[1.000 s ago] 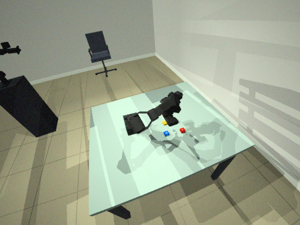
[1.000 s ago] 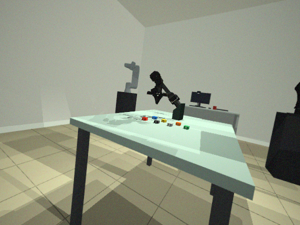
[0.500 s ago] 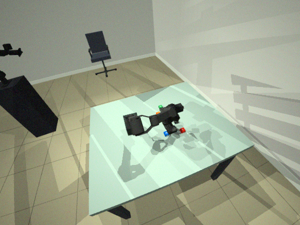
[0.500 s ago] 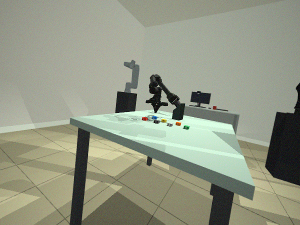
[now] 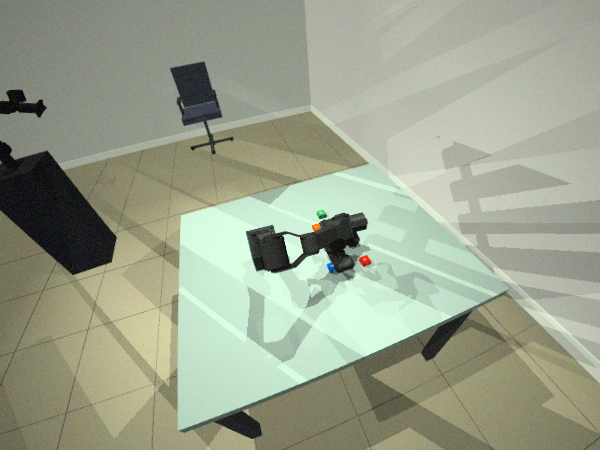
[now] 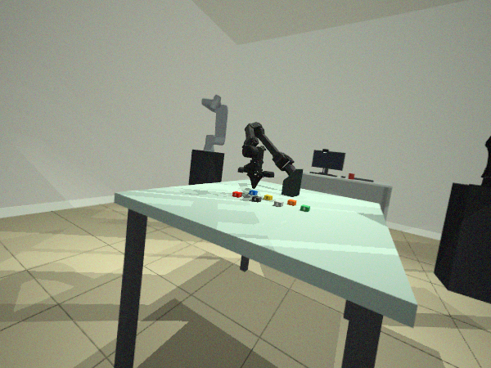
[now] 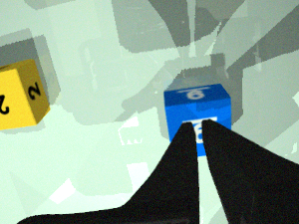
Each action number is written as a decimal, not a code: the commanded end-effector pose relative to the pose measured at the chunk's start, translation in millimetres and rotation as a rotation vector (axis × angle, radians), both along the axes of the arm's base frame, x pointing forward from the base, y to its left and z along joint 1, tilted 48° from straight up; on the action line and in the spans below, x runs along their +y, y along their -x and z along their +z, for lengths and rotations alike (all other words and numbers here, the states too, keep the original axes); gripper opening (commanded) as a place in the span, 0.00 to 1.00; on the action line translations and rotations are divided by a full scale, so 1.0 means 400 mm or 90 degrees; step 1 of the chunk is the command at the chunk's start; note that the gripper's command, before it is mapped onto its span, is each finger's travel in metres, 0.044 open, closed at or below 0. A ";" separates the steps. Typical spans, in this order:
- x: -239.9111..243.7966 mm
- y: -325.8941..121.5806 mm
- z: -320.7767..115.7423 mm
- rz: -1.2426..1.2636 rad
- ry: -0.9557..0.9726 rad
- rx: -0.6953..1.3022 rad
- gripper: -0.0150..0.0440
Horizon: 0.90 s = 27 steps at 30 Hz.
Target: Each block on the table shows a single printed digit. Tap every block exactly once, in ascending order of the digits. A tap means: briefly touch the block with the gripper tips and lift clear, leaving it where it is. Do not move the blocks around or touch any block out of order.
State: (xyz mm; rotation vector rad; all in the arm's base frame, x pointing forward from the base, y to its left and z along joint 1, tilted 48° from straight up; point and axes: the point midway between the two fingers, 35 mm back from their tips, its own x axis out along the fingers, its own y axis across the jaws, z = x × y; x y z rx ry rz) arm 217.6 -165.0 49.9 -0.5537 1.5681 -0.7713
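Observation:
My gripper (image 6: 254, 186) (image 7: 196, 129) is shut and empty, its tips pointing down just above the blue block (image 5: 330, 267) (image 6: 253, 192) (image 7: 174, 120). The blue block shows an underlined digit, upside down in the wrist view, that looks like a 6. The yellow block (image 6: 268, 197) (image 7: 22, 97) shows a 2, left of it in the wrist view. The red block (image 5: 364, 260) (image 6: 236, 194), black block (image 6: 256, 199), grey block (image 6: 278, 204), orange block (image 5: 316, 227) (image 6: 291, 202) and green block (image 5: 321, 214) (image 6: 304, 208) stand apart; their digits are unreadable. The arm hides several blocks in the top view.
The blocks stand on the pale green table (image 5: 225, 360) (image 6: 327, 245). The arm's base (image 6: 291, 183) stands on the table behind them. The arm's shadows fall across the table. A chair (image 5: 195, 90) and black pedestals stand away from the table.

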 end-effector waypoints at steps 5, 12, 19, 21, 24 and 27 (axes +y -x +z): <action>-0.027 0.012 -0.025 0.000 0.001 0.006 0.29; -0.031 0.013 -0.029 0.000 0.002 0.007 0.29; 0.024 0.001 0.021 0.000 0.001 0.006 0.29; 0.024 0.001 0.021 0.000 0.001 0.006 0.29; 0.043 -0.019 0.010 0.004 -0.004 0.003 0.42; 0.103 -0.075 -0.025 0.015 -0.018 -0.003 0.56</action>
